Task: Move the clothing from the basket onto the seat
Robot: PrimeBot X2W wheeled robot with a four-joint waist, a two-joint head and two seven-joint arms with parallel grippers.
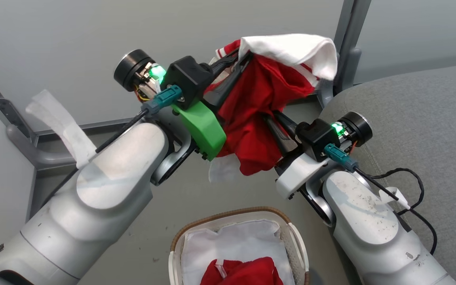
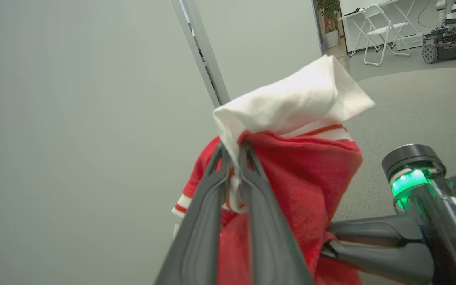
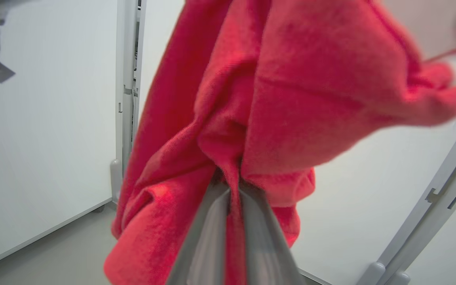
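The left gripper (image 1: 240, 60) is clamped on a pinch of cloth at the white folded edge of the soft red garment with white panels and thin stripes (image 1: 265, 95), in the upper middle of the head view. The right gripper (image 1: 271, 118) is closed on a bunched red fold lower down, just right of centre. Between them the garment hangs limp above the floor (image 1: 152, 221), clear of the small oval cream plastic basket with the brown woven-look rim (image 1: 212, 220) at bottom centre. There a plain red garment (image 1: 244, 273) lies on the white liner sheet (image 1: 232, 241). The large grey upholstered seat cushion (image 1: 418, 118) takes up the right side, near the held garment. The cloth looks light, floppy and unbreakable. It will likely sag and swing, and a thin pinch could slip, so a thick gathered fold seems the safest hold.
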